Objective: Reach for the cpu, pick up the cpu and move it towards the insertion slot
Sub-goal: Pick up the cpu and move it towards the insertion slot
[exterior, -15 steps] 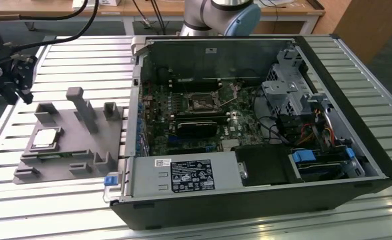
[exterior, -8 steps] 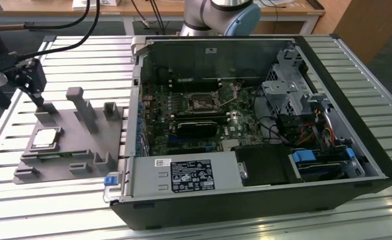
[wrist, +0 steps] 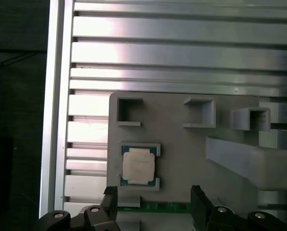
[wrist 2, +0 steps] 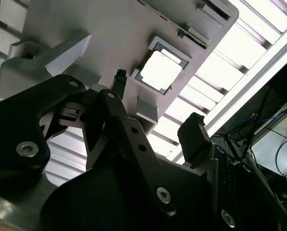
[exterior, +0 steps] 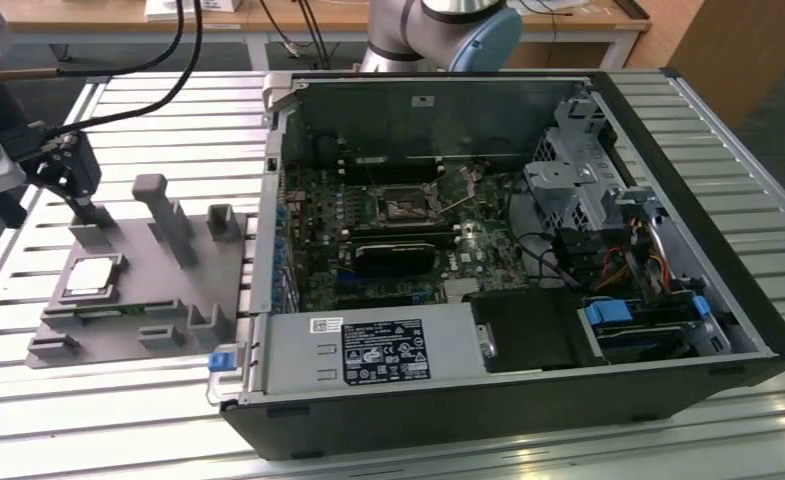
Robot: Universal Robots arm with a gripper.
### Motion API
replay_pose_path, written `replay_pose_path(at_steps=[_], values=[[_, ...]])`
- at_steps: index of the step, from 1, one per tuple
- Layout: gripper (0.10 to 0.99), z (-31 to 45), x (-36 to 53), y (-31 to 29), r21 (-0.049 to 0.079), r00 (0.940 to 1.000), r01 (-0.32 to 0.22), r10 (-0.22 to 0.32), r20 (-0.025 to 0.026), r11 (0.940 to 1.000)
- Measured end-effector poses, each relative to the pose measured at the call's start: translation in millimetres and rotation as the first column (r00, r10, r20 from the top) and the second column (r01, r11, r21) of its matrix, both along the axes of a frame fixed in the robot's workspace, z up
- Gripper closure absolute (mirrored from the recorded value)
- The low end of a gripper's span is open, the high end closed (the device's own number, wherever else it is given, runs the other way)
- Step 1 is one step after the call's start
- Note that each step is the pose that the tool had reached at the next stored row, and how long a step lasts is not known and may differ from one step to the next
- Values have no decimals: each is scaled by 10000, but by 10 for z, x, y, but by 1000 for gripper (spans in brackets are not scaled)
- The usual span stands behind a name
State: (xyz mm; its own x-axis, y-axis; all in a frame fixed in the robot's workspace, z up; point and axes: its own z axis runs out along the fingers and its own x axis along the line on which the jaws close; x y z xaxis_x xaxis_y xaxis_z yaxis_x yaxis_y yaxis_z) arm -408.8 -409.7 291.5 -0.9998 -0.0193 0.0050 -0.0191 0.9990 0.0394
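The cpu (exterior: 88,277) lies flat in a recess of the grey tray (exterior: 152,300), at the exterior view's left. It is a silvery square chip with a darker rim, and it also shows in both wrist views (wrist 2: 161,71) (wrist: 138,165). My gripper (exterior: 72,185) hovers above the tray's far end, a short way from the cpu and apart from it. Both wrist views show the gripper (wrist 2: 155,108) (wrist: 153,199) open with nothing between its black fingers (wrist 2: 194,132). The insertion slot (exterior: 403,205) is a square black socket with a metal frame on the motherboard inside the open computer case.
The open black computer case (exterior: 526,400) fills the middle and right of the slatted metal table (exterior: 125,420). Upright posts (exterior: 165,215) rise from the tray near my gripper. A green memory stick (wrist: 153,208) lies at the tray's edge. Cables (exterior: 165,70) hang at the back left.
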Motion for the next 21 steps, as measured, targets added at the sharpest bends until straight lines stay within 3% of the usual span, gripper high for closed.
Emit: replay_pose_path(at_steps=[21], values=[[380, -295, -11, -11, 0, 10000, 1, -1, 0, 10000]])
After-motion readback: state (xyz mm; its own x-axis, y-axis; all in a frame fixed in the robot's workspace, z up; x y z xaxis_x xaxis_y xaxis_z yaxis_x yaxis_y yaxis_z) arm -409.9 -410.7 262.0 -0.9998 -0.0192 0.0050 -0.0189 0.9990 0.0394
